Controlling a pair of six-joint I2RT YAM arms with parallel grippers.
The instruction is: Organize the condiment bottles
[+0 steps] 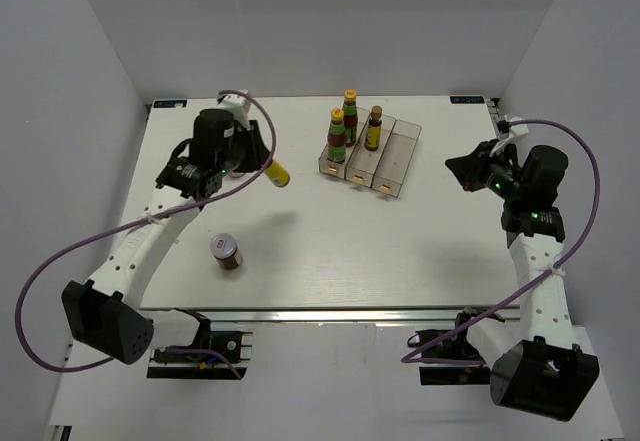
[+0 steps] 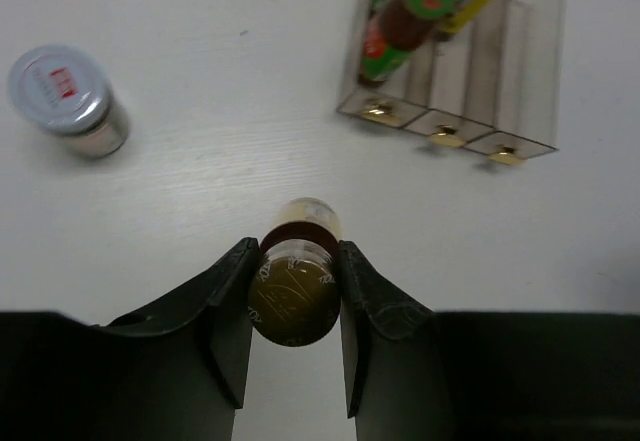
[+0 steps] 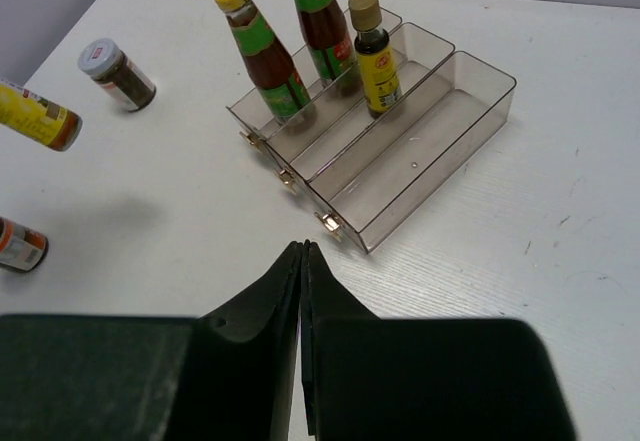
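Note:
My left gripper (image 1: 252, 159) is shut on a slim yellow-brown bottle (image 1: 277, 173) and holds it tilted above the table, left of the tray; in the left wrist view its cap (image 2: 293, 301) sits between my fingers. The clear tray (image 1: 402, 153) holds two red sauce bottles (image 1: 338, 137) (image 1: 350, 111) in its left compartment and a slim gold-capped bottle (image 1: 373, 128) in the middle one. One white-lidded jar (image 1: 226, 251) stands on the table near the front. The other jar (image 2: 68, 101) stands below my left gripper. My right gripper (image 1: 466, 171) is shut and empty, right of the tray.
The tray's right compartment (image 3: 440, 131) holds nothing. Gold knobs (image 3: 328, 223) stick out from the tray's near end. The white table (image 1: 400, 251) is walled in by white panels at the back and both sides.

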